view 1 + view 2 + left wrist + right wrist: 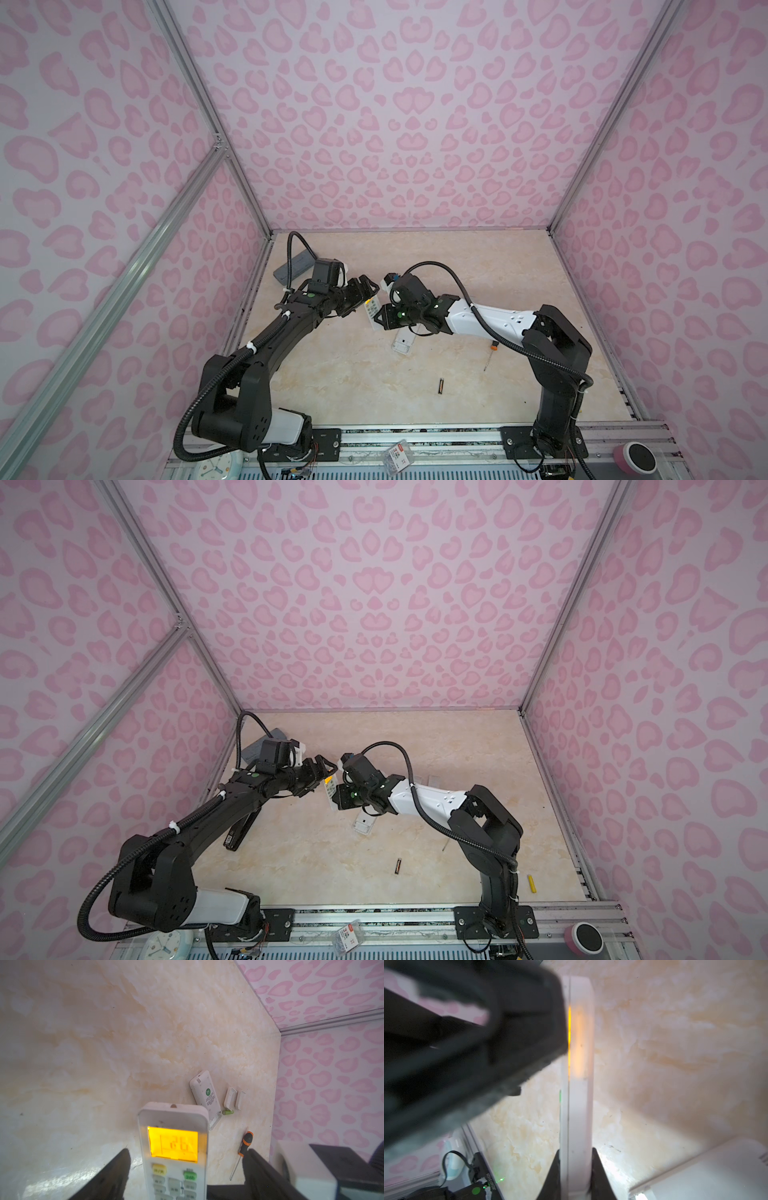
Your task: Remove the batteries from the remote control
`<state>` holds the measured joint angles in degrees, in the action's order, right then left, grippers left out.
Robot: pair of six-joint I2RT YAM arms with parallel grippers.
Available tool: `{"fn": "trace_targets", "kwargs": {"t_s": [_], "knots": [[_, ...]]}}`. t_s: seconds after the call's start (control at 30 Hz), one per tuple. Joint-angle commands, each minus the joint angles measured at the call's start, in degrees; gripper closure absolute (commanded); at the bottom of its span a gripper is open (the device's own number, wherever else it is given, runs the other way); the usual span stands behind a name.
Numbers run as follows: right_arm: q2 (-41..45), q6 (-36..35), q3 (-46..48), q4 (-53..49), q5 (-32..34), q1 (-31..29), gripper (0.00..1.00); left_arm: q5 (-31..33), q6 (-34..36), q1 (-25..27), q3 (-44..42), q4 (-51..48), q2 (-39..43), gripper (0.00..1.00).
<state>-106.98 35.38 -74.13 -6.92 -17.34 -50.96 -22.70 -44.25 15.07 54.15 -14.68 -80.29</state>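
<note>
A white remote control (173, 1147) with a lit orange display is held above the table, seen in both top views (371, 309) (329, 789). My right gripper (575, 1150) is shut on its front and back. My left gripper (187, 1151) stands open around its display end, with a gap between each finger and the remote (368, 291). A dark battery (440, 385) (397, 865) lies on the table toward the front. A green battery (228, 1112) lies beside a second white remote (205, 1097) (404, 343) that rests face down under the right arm.
Two small white cover plates (230, 1099) lie next to the green battery. An orange-and-black screwdriver (247, 1140) (490, 353) lies right of the second remote. A grey remote (295, 266) sits at the back left, a black one (239, 833) under the left arm. A yellow-green stick (531, 883) lies front right.
</note>
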Motion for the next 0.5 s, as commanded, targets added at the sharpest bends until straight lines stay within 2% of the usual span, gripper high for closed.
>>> {"fn": "trace_targets", "kwargs": {"t_s": [0.0,0.2,0.33,0.47], "knots": [[0.43,-9.8,-1.64,-6.68,9.81,-1.69,0.92,1.56,0.83,-1.23,0.98,-3.96,2.88,0.14],[0.54,-23.56,-4.14,-13.02,27.62,-7.34,0.92,-1.51,-8.01,-5.41,0.66,-6.41,7.4,0.22],[0.89,-30.69,-4.18,-13.31,39.54,-11.32,0.91,-6.39,-15.86,-7.0,-0.55,-7.53,7.86,0.29],[0.99,-36.58,-3.7,-11.24,48.27,-14.82,0.91,-9.4,-21.86,-7.06,-3.93,-6.09,8.37,0.29]]}}
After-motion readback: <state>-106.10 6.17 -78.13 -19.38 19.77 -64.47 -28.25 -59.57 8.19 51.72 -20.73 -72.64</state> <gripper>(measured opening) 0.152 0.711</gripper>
